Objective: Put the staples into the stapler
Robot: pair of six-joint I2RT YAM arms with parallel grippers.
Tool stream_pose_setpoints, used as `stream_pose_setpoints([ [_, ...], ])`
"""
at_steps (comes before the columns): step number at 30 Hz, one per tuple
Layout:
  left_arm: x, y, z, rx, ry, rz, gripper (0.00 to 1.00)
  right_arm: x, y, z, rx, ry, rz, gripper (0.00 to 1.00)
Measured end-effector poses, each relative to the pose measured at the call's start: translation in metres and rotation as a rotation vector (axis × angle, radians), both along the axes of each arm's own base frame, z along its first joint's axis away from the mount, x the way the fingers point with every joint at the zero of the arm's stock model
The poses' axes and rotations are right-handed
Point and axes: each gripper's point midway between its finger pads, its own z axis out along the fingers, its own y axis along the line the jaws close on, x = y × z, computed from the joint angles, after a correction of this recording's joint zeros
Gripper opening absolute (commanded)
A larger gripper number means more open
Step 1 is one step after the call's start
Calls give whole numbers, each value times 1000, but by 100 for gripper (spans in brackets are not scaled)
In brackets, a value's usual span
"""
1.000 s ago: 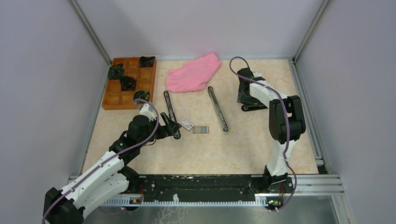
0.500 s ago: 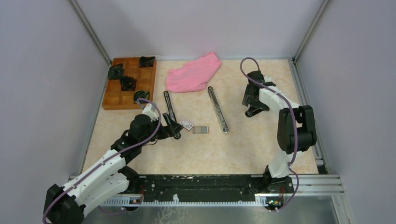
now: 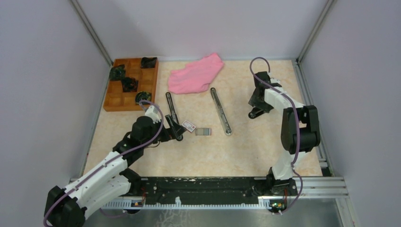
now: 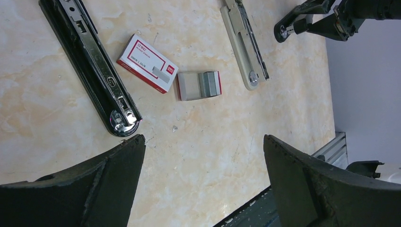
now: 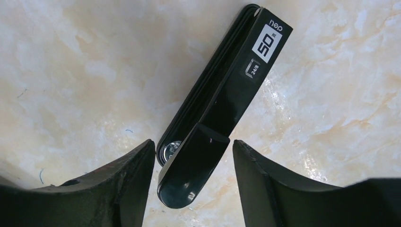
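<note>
The staples (image 4: 209,83) are a small grey block in a white sleeve with red edges, seen from above as staples (image 3: 203,131) at mid-table. A black stapler (image 5: 227,101) marked "50" lies on the table at the right. My right gripper (image 5: 193,142) straddles its near rounded end. The left finger almost touches it and a gap shows on the right side, so the gripper is open. In the top view the right gripper (image 3: 256,112) covers most of that stapler. My left gripper (image 4: 203,138) is wide open over bare table, just near a long black stapler (image 4: 90,66) laid open.
A red-and-white staple box (image 4: 147,63) lies beside the staples. A long grey stapler (image 3: 221,111) lies to their right. A pink cloth (image 3: 196,73) lies at the back, and a wooden tray (image 3: 116,97) with black clips stands at the back left.
My right arm has turned its gripper a little, and its jaws have narrowed around the black stapler's end. The left arm has stayed still.
</note>
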Motion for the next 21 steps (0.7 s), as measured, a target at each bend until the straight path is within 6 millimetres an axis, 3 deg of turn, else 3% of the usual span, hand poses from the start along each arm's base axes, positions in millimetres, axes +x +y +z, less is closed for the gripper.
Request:
stream_pose_setpoints([
  [9, -3, -6, -5, -14, 25, -27, 99, 3, -1, -4, 16, -9, -34, 47],
  [21, -7, -23, -12, -54, 76, -101, 98, 5, 7, -4, 65, -56, -4, 0],
])
